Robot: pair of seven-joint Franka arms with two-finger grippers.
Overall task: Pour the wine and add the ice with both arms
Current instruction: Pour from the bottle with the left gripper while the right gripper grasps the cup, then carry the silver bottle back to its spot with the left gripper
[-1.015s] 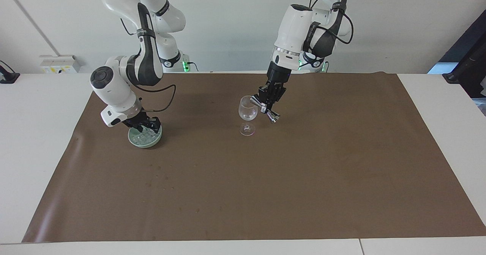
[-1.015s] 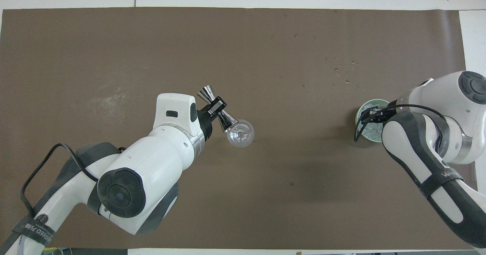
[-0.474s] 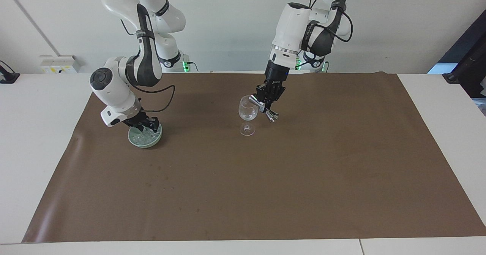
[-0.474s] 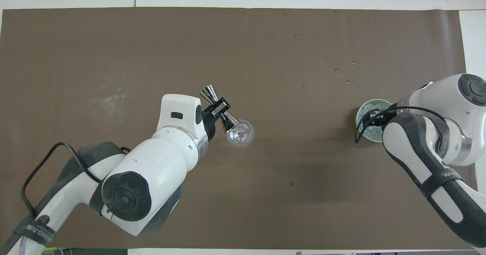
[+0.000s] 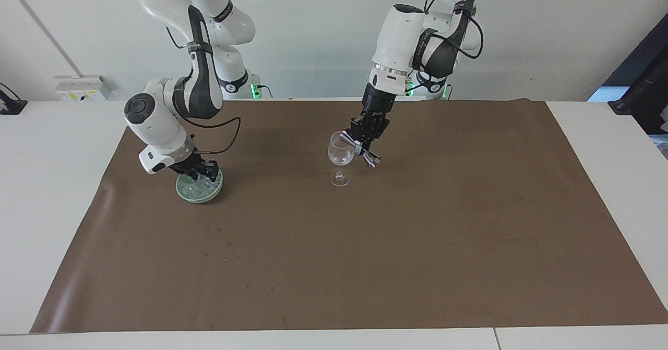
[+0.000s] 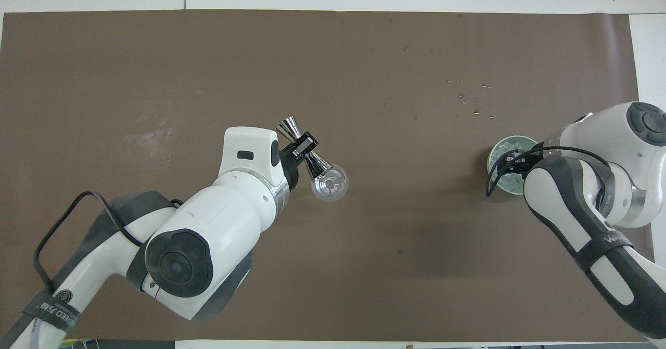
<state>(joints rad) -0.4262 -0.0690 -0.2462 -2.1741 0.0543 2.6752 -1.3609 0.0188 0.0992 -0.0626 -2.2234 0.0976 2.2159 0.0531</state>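
steel jigger (image 5: pixel 360 148), pinched at its waist by the left gripper (image 5: pixel 364 140), has kept about the same tilt at the wine glass (image 5: pixel 340 155) rim over the last second, and no liquid shows in the bowl. the right gripper (image 5: pixel 201 171) has stayed down in the pale green dish (image 5: pixel 183 192) toward the right arm's end of the brown mat (image 5: pixel 417 235), fingers drawing in among the ice (image 5: pixel 201 186); i cannot tell whether a cube is caught.
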